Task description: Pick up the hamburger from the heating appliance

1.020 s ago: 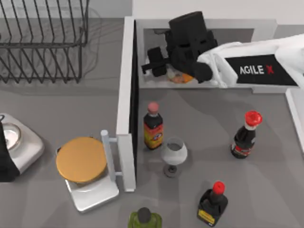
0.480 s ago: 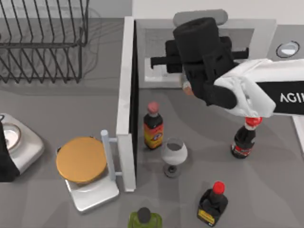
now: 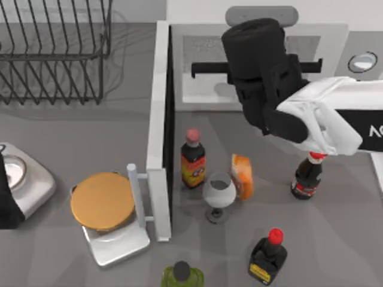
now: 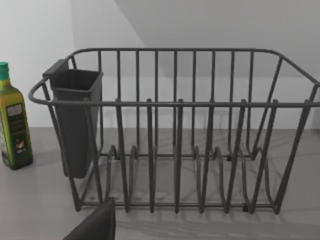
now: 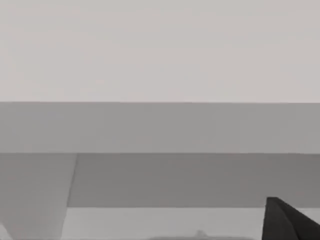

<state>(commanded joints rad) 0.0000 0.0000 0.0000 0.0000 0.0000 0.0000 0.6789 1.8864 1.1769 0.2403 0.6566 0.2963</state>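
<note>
Now the hamburger (image 3: 242,176) lies outside the microwave (image 3: 179,89), beside the wine glass (image 3: 218,194).

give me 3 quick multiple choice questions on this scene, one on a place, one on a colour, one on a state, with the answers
1. Where is the hamburger?
A. in the dish rack
B. on the table beside the wine glass
C. on top of a bottle

2. What colour is the disc on the scale?
A. orange-tan
B. green
C. white

3. How is the door of the microwave?
A. shut
B. open
C. taken off

Answers:
1 B: it lies tilted by the glass, while the right tool hangs above the microwave's opening.
2 A: the top view shows it plain orange-tan.
3 B: it stands swung out toward the front.
The left tool is parked at the table's left edge.
</note>
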